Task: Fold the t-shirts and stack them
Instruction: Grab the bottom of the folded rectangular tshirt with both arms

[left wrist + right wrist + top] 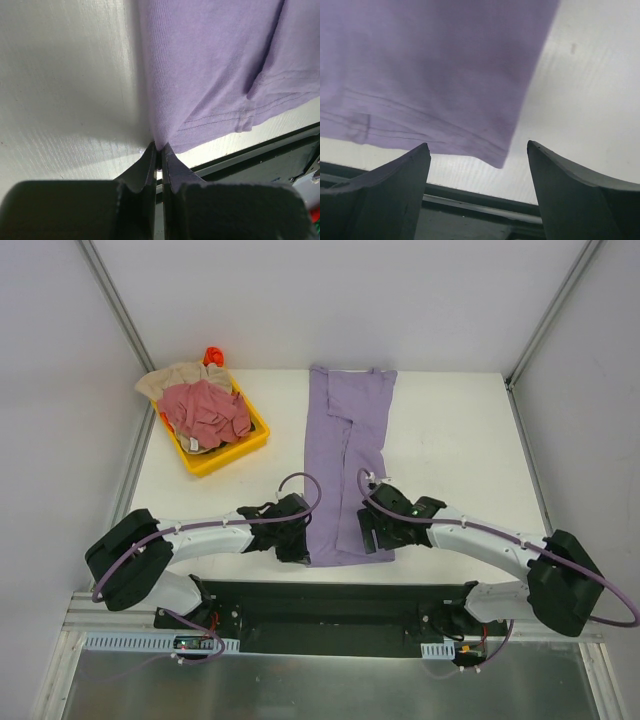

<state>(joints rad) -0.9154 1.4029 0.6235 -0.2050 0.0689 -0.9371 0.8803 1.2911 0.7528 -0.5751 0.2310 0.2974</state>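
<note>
Lavender t-shirt [345, 460] pinched at its hem.
Left gripper [159, 150] clenched on one corner; right gripper [476, 145] spread wide, other corner between its fingers.

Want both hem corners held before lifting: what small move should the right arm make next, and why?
Probably close the right gripper on the near right corner of the lavender t-shirt: the jaws stand open around that corner, while the left gripper is shut on the left one.
</note>
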